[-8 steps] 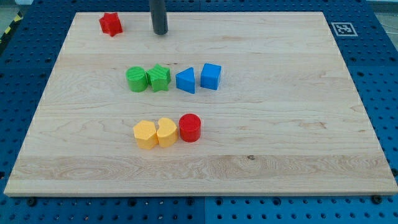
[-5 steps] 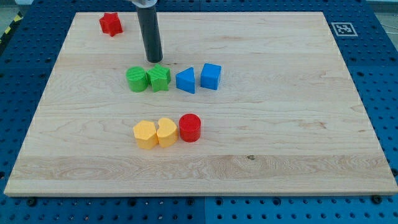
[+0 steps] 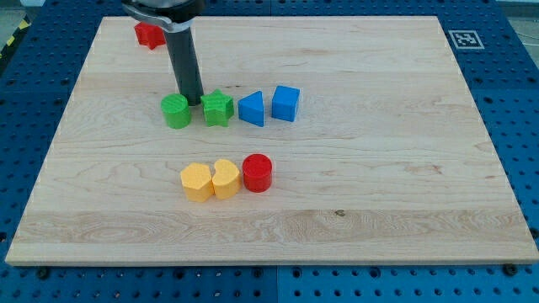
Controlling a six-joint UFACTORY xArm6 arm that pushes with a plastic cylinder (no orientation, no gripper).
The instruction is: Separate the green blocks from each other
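Observation:
A green cylinder [image 3: 176,111] and a green star [image 3: 217,108] sit left of the board's middle, with a small gap between them. My tip [image 3: 193,103] stands in that gap at its upper side, touching or almost touching the cylinder's right edge and close to the star's left. The rod rises from there toward the view's top.
A blue triangular block [image 3: 252,109] and a blue cube [image 3: 285,103] lie right of the star. Two yellow blocks [image 3: 211,180] and a red cylinder [image 3: 258,172] sit lower down. A red star [image 3: 149,34], partly hidden by the arm, lies at the top left.
My tip has come down from the board's top edge to between the green blocks. The green cylinder has slid left, away from the star. The star has hardly moved.

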